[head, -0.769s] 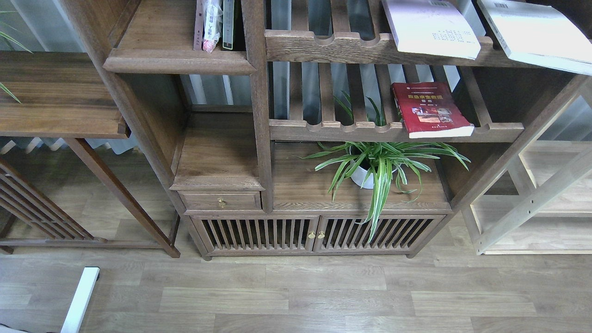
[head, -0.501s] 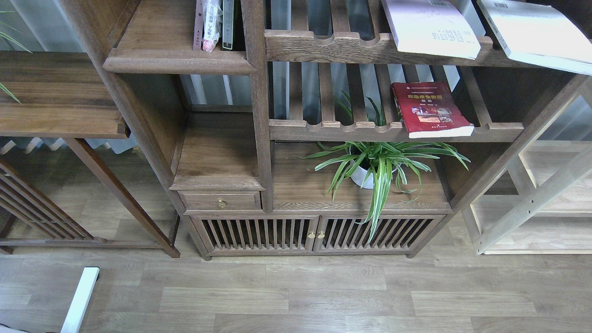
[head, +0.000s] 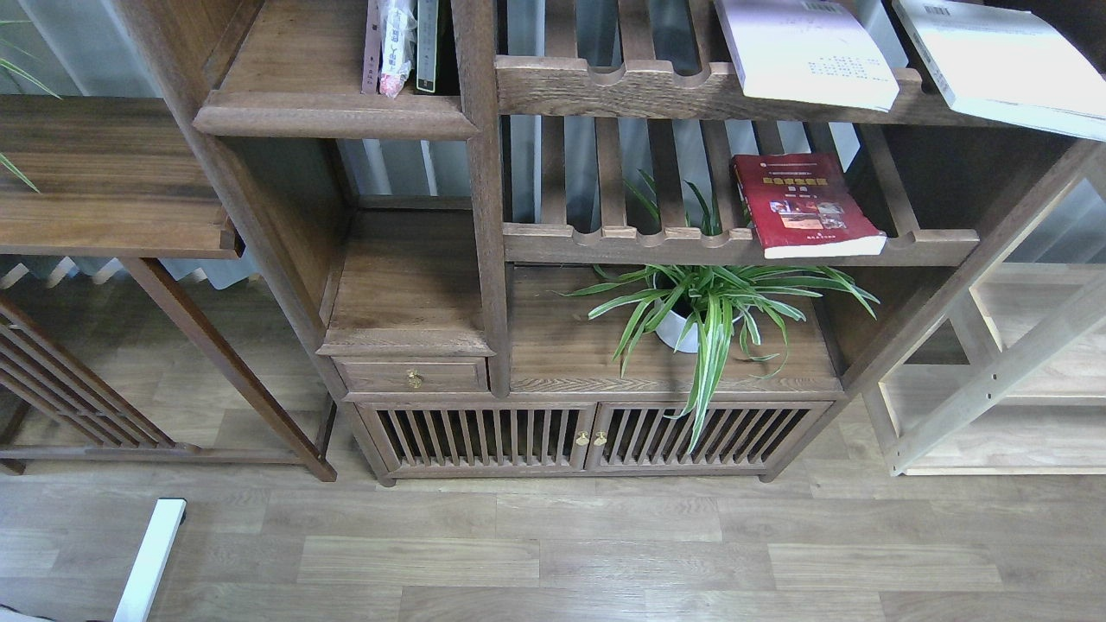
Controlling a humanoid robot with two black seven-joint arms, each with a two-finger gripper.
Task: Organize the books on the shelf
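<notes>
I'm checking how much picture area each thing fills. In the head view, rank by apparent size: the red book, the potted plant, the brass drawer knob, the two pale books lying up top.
1. Potted plant, leaves included.
2. The two pale books: cropped, unranked against each other.
3. Red book, farther down.
4. Brass drawer knob.

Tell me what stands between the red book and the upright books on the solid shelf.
In the head view, a thick wooden post separates the red book from the upright books; bare slats fill the remaining stretch.
</notes>
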